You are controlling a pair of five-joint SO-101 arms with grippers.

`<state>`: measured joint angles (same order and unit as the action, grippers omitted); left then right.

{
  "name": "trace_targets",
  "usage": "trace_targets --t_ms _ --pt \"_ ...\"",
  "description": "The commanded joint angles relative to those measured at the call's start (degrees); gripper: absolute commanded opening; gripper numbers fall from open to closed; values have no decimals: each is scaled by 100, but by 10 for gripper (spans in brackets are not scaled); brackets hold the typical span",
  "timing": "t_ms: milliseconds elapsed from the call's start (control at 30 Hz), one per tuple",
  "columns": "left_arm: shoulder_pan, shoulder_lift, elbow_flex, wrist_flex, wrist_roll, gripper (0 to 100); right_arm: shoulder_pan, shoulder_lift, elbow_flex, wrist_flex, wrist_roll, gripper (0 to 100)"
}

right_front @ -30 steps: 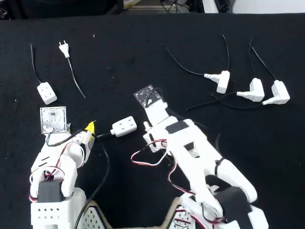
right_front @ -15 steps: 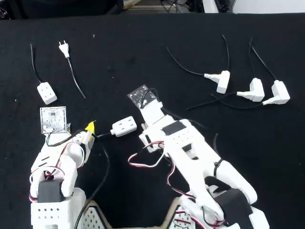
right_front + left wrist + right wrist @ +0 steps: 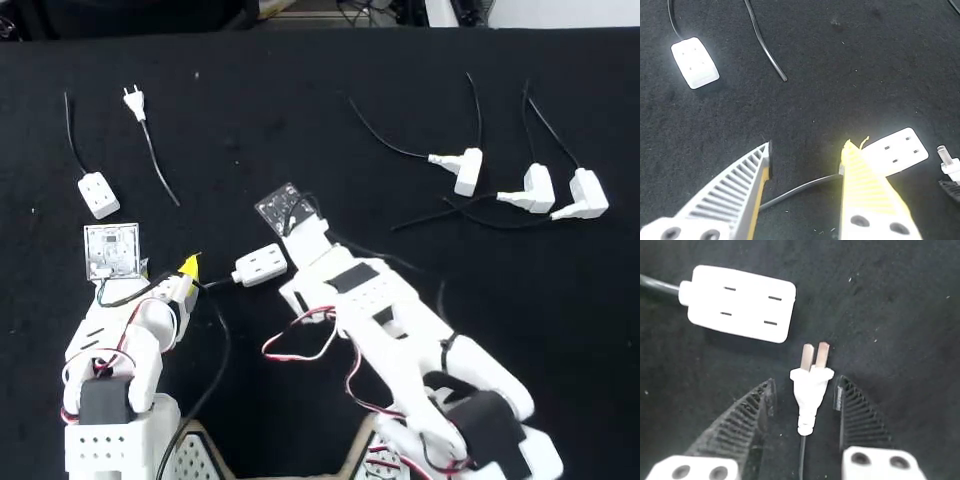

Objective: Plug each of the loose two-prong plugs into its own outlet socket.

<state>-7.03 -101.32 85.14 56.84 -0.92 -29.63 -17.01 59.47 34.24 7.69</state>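
Black, faintly speckled cloth desk [image 3: 300,100]. White plastic two-prong plug [image 3: 810,385], copper-toned prongs, black cord. White rectangular outlet block [image 3: 737,302], dark slots. Ribbed left gripper [image 3: 805,147], yellow and white; right gripper [image 3: 805,381], black ribbing, white base.

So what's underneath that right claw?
A white two-prong plug lies flat on the black table between the open fingers of the right gripper, prongs pointing past a white outlet socket. Its cord runs back under the gripper; where it leads is hidden.
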Motion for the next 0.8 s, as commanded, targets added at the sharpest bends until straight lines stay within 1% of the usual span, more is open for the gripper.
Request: trace_targets --t_ms 0,133,233,333,567,667,767 --pt "-13 -26 -84 -70 53 234 114 198 -453 167 -9 165" --pt "-13 -26 -84 -70 53 234 563 585 -760 246 413 76" --pt "-13 -26 -84 -70 53 234 800 611 -822 246 492 9" --pt "-13 -26 -84 -70 53 234 818 453 -769 273 484 11" --pt "-13 -26 -84 -70 53 234 686 -127 -708 738 466 11" --pt "-13 -26 -84 -70 53 234 651 -13 -708 730 484 15" --pt "-13 -26 -84 -70 53 234 668 347 -752 730 492 82"
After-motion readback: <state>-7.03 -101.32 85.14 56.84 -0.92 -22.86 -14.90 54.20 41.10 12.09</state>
